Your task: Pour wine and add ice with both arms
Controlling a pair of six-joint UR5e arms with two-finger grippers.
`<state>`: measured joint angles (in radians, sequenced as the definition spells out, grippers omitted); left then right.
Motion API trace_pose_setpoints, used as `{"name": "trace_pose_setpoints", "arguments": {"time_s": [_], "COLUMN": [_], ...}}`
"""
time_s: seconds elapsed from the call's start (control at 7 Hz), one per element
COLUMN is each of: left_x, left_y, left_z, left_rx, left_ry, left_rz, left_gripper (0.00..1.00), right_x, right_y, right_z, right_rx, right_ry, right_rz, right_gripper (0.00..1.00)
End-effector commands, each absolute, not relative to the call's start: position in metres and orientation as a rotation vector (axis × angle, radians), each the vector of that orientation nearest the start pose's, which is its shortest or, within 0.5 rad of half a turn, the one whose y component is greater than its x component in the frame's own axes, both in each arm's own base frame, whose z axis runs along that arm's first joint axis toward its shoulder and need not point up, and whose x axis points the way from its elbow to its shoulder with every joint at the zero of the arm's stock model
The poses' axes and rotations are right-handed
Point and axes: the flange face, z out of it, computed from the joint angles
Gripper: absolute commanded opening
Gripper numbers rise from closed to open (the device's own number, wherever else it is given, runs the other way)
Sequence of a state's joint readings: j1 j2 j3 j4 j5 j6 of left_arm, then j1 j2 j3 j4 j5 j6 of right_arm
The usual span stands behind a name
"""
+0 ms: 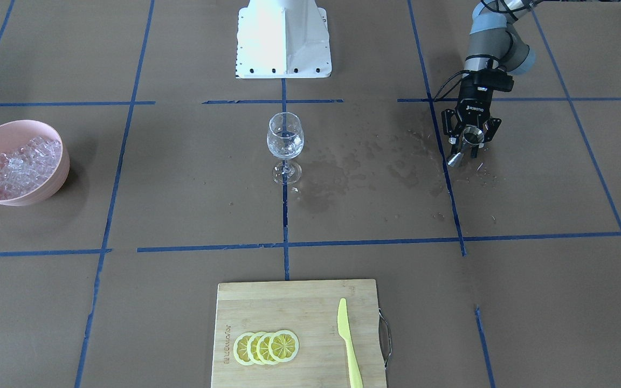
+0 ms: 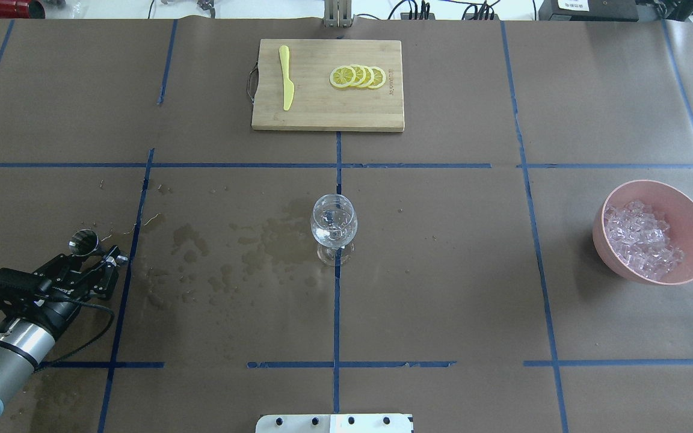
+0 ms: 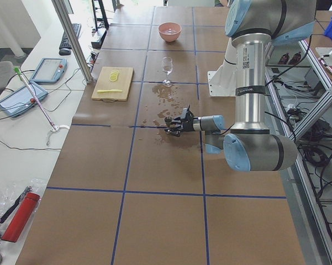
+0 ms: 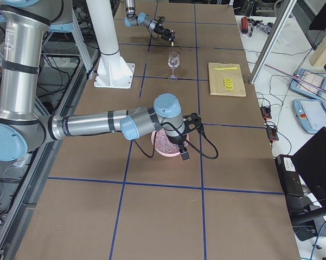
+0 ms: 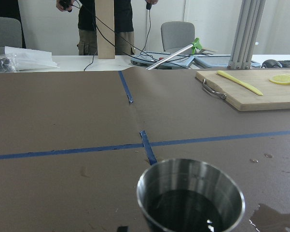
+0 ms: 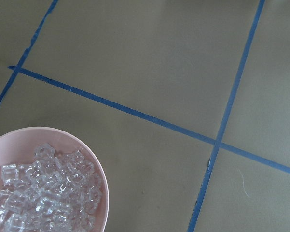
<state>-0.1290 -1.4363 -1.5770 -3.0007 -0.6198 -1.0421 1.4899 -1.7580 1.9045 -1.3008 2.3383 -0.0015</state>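
Left gripper (image 1: 472,137): part open around the steel jigger (image 1: 459,156), not yet closed on it, which stands roughly upright out on the robot's left. That looks like the way to keep the measure from slopping.
Wine (image 5: 186,212): a small clear measure in the jigger's upper cup, by the look of it not yet poured.
Wine glass (image 2: 334,225): upright at mid-worktop and well apart from the jigger, probably centred so both arms can reach it.
Wet stains (image 2: 262,237): dark blotches on the paper between jigger and glass. They suggest that tilting early along this path could spill.
Right arm (image 4: 97,123): reaching out near the pink bowl (image 2: 686,210). The right gripper (image 4: 182,147) is open.
Ice (image 2: 641,240): heaped in the bowl at the robot's far right, well apart from the glass.
Next: likely carrying the jigger over the glass rim before tipping it.
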Motion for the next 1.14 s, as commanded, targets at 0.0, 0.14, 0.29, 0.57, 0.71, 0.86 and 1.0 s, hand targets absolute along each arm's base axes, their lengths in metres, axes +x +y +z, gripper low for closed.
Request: {"name": "trace_pose_setpoints", "arguments": {"time_s": [0.0, 0.14, 0.29, 0.57, 0.71, 0.86, 1.0], "left_x": [0.384, 0.384, 0.383, 0.382, 0.381, 0.38, 0.38], "left_y": [-0.265, -0.265, -0.266, -0.266, -0.267, -0.267, -0.267], "left_z": [0.553, 0.553, 0.552, 0.552, 0.549, 0.544, 0.542], "left_rx": [1.133, 1.134, 1.139, 1.141, 1.144, 1.15, 1.164], "left_ry": [0.86, 0.859, 0.856, 0.855, 0.859, 0.861, 0.848], "left_rz": [-0.287, -0.286, -0.292, -0.294, -0.297, -0.293, -0.284], "left_gripper": [0.5, 0.23, 0.02, 0.0, 0.0, 0.0, 0.0], "right_x": [0.029, 0.03, 0.029, 0.03, 0.029, 0.029, 0.029], "right_y": [-0.433, -0.434, -0.434, -0.434, -0.434, -0.434, -0.434], "right_z": [0.549, 0.549, 0.549, 0.548, 0.548, 0.548, 0.548], "right_rx": [0.364, 0.366, 0.365, 0.367, 0.367, 0.367, 0.367], "right_ry": [-0.773, -0.772, -0.772, -0.772, -0.772, -0.772, -0.772], "right_rz": [-0.238, -0.236, -0.237, -0.236, -0.238, -0.238, -0.238], "right_gripper": [1.0, 1.0, 1.0, 1.0, 1.0, 1.0, 1.0]}}
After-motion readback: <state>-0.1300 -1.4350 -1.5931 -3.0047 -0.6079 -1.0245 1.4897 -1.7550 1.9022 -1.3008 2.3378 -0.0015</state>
